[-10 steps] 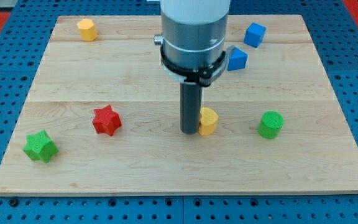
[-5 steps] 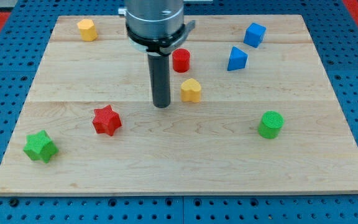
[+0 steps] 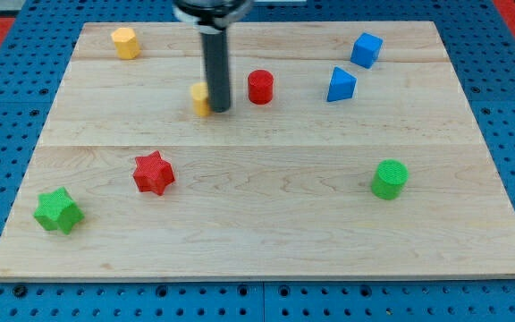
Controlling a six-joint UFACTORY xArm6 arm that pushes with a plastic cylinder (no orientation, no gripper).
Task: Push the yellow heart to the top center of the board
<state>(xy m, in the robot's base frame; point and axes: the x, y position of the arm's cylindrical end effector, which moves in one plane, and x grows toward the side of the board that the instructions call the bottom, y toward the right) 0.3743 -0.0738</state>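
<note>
The yellow heart (image 3: 201, 98) lies in the upper middle of the wooden board (image 3: 257, 224), partly hidden behind my rod. My tip (image 3: 219, 109) stands right against the heart's right side. A red cylinder (image 3: 259, 87) stands a little to the right of my tip.
A yellow hexagonal block (image 3: 125, 42) sits at the top left. Two blue blocks (image 3: 366, 49) (image 3: 340, 84) lie at the upper right. A red star (image 3: 154, 172) and a green star (image 3: 58, 210) lie at the lower left. A green cylinder (image 3: 389, 179) stands at the right.
The yellow heart has moved up and to the left, from the board's middle to left of the red cylinder. My tip moved up with it and now stands on its right side.
</note>
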